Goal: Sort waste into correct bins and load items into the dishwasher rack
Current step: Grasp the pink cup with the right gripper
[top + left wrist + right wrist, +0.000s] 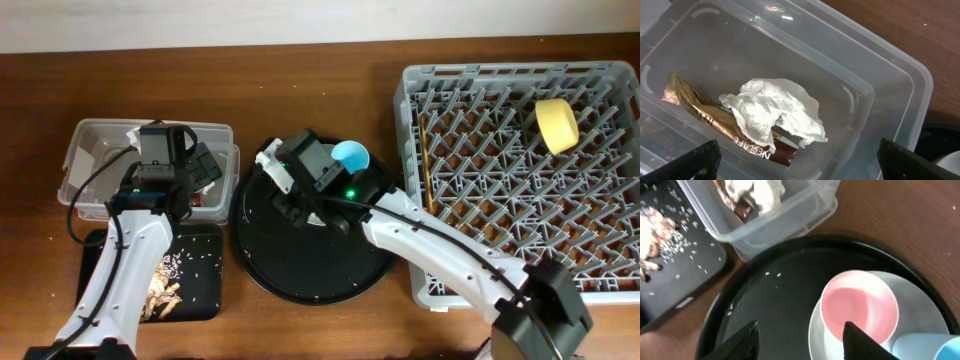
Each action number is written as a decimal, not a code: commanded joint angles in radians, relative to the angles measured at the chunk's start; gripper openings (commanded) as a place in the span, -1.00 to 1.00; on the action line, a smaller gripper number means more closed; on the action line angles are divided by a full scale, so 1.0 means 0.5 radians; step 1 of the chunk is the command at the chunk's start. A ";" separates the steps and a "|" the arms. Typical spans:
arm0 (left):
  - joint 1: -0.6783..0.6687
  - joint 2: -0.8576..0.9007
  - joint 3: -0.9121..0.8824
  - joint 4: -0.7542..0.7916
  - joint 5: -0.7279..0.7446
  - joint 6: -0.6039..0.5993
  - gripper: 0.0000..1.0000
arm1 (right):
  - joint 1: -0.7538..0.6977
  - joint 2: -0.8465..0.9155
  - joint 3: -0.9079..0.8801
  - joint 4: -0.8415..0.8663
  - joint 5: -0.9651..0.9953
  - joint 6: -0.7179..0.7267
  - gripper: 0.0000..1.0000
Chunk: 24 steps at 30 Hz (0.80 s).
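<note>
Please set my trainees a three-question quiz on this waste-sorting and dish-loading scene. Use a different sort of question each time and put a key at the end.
1. True or false: the yellow bowl is already in the dishwasher rack.
2. What lies in the clear box together with the napkin?
A. a candy wrapper
B. the chopsticks
C. the light blue cup
3. In a word or two: what is the pink cup standing on?

Key
1. True
2. A
3. The pale plate
</note>
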 commanded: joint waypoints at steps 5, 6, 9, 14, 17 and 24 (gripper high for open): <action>0.009 -0.006 0.006 0.000 -0.021 0.034 0.99 | 0.011 0.287 -0.005 0.302 0.070 -0.128 0.02; 0.009 -0.006 0.006 0.000 -0.021 0.034 0.99 | 0.011 0.287 -0.005 0.304 0.069 -0.127 0.02; 0.009 -0.006 0.006 0.000 -0.021 0.034 0.99 | 0.011 0.287 -0.004 0.296 0.069 -0.126 0.03; 0.009 -0.006 0.006 0.000 -0.021 0.034 0.99 | 0.011 0.336 -0.008 0.136 0.069 -0.120 -0.10; 0.009 -0.006 0.006 0.000 -0.021 0.034 0.99 | 0.011 0.422 -0.008 0.146 0.069 -0.120 -0.10; 0.009 -0.006 0.006 0.000 -0.021 0.034 0.99 | 0.011 0.383 0.024 0.175 0.092 -0.120 -0.51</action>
